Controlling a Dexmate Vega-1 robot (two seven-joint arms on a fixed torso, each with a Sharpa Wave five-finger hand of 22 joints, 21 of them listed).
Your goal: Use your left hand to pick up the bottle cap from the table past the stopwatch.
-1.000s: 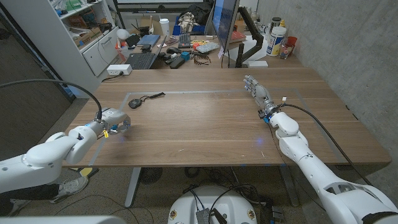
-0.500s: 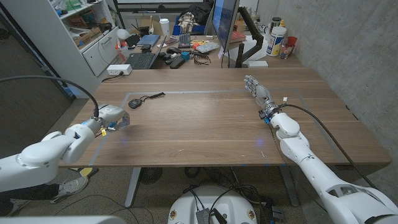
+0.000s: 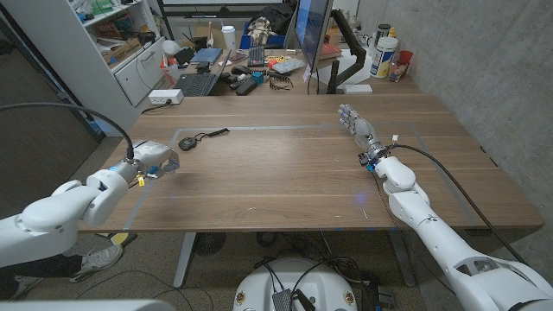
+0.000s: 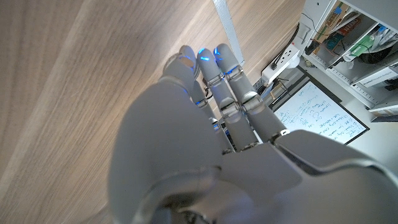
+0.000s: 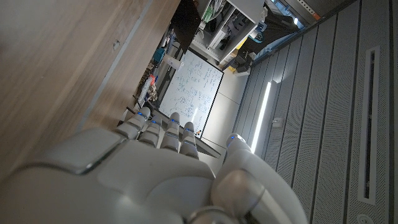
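A black stopwatch (image 3: pixel 187 143) lies on the wooden table (image 3: pixel 285 177) at the far left, its cord trailing away to the right. I cannot make out a bottle cap near it. My left hand (image 3: pixel 155 159) hovers over the table's left edge, just short of the stopwatch. In the left wrist view its fingers (image 4: pixel 214 74) reach out straight, side by side, most likely holding something small that I cannot see. My right hand (image 3: pixel 355 123) hovers above the right part of the table, fingers extended and holding nothing; its palm (image 5: pixel 155 162) also appears in the right wrist view.
Along the table's far edge are a white power strip (image 3: pixel 164 97), a laptop (image 3: pixel 197 83), a monitor (image 3: pixel 313 34) and some bottles (image 3: pixel 384 53). A shelf unit (image 3: pixel 121 52) stands behind the far left corner. Pale tape lines (image 3: pixel 259 128) mark the tabletop.
My left hand has risen a little higher above the table. The right arm and the stopwatch have stayed put.
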